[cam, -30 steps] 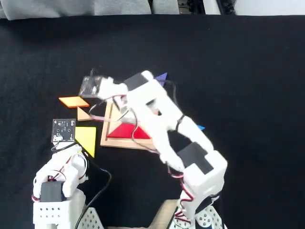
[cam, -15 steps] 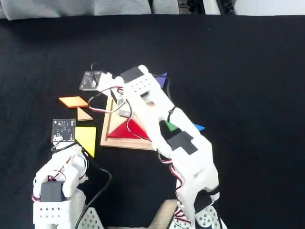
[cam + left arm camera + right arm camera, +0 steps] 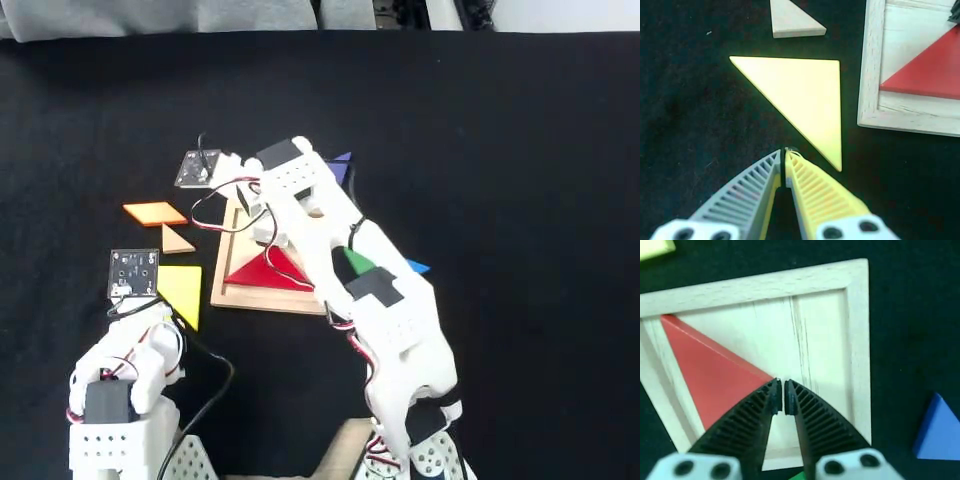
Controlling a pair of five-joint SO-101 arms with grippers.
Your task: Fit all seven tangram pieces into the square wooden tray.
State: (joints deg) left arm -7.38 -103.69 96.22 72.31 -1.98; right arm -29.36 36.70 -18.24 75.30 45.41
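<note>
The square wooden tray (image 3: pixel 218 283) lies at table centre with a red triangle (image 3: pixel 266 272) inside. My right gripper (image 3: pixel 780 388) is shut and empty, its tips low over the tray floor (image 3: pixel 820 335) at the apex of the red triangle (image 3: pixel 710 375). My left gripper (image 3: pixel 785 153) is shut and empty beside the long edge of the yellow triangle (image 3: pixel 805 100), just left of the tray (image 3: pixel 869 100). A beige small triangle (image 3: pixel 792 22) lies beyond the yellow one. An orange parallelogram (image 3: pixel 155 213), purple piece (image 3: pixel 341 163), blue piece (image 3: pixel 419 267) and green piece (image 3: pixel 355 262) lie around the tray.
The right arm (image 3: pixel 330 250) stretches diagonally over the tray and covers its right half. The left arm's base (image 3: pixel 115 400) sits at the front left. A black cloth covers the table, with open room to the back and right.
The right arm has stayed over the tray, shutting its gripper by the red triangle. The green piece came into sight. The left arm has kept still.
</note>
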